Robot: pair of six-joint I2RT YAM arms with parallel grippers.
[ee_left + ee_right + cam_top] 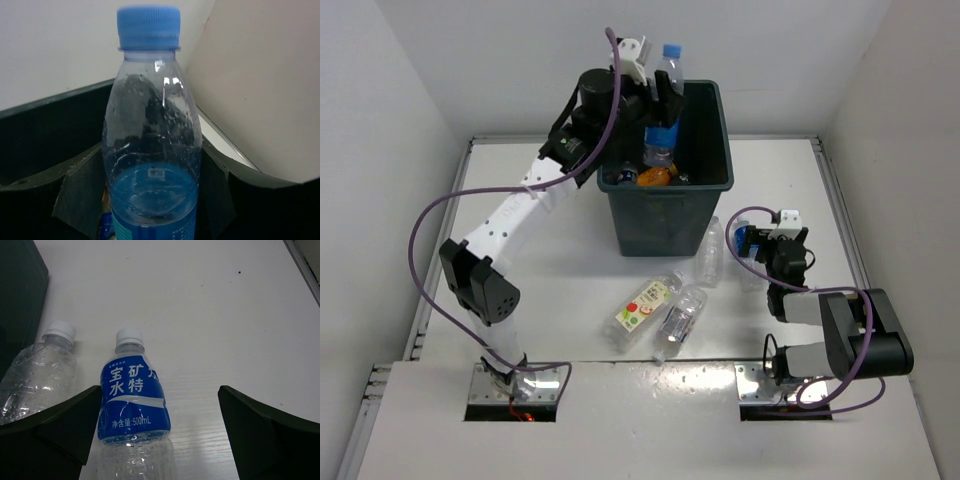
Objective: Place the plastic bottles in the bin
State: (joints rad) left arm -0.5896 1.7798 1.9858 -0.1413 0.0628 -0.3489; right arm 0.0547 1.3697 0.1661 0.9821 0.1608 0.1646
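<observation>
**Light, slick bottles: grip mid-body**

The left hand point(658, 92) is opening around a blue-capped bottle point(152, 150), upright over the bin point(665, 225). The right hand point(159, 392) hangs released over a white-capped bottle point(132, 395) lying on the bench point(225, 300) near the bin. It is probably empty, thin-walled and crushable, so take it gently at the label.

An upright bottle point(663, 110) hangs over the left side of the bin point(665, 225), and more bottles point(655, 176) lie inside it. Before the bin, two bottles point(646, 304) lie side by side on the table point(560, 290). A third bottle point(711, 250) lies just beside the bin's front right corner, with a fourth bottle point(748, 243) farther right.
</observation>
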